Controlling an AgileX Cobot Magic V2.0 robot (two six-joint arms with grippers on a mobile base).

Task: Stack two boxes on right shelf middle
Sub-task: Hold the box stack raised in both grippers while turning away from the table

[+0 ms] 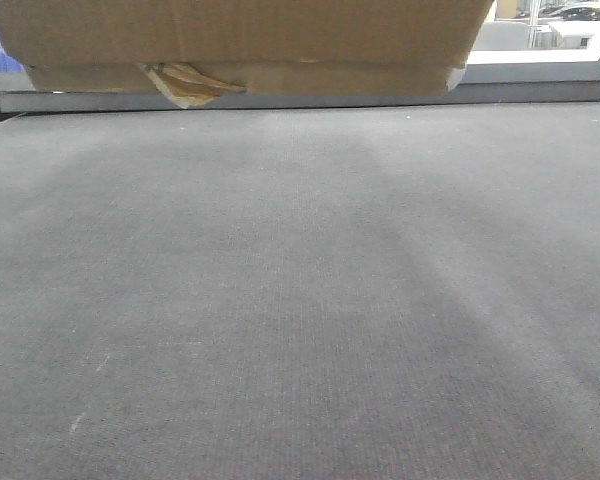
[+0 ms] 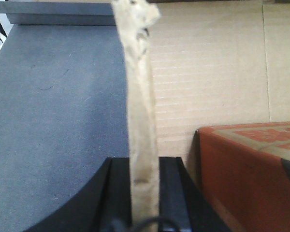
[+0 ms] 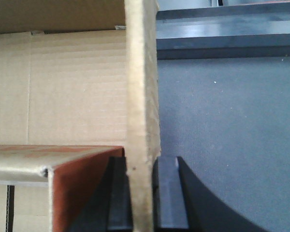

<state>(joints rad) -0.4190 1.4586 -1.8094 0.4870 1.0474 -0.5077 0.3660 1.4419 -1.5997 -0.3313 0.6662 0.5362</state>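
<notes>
A brown cardboard box (image 1: 240, 40) hangs at the top of the front view, lifted clear of a grey, felt-like counter (image 1: 300, 300), with a curl of yellowish torn tape (image 1: 185, 82) peeling from its lower edge. The left end effector (image 2: 144, 166) is closed on the box's upright left wall (image 2: 140, 96), whose raw cut edge looks frayed and pale. The right end effector (image 3: 142, 164) is clamped the same way on the opposite wall (image 3: 141, 87). Inside the open box, ribbed corrugated board shows, and a smooth red-orange carton (image 2: 251, 174) lies in the near part. A dark flat ledge (image 1: 310, 100) runs along the back of the counter. Neither the steel shelf nor a second brown box is in view. The step appears to be carrying, and thin walls like these may bend or tear. Both arms should likely move level and together, without pulling the walls apart or tilting the load.
</notes>
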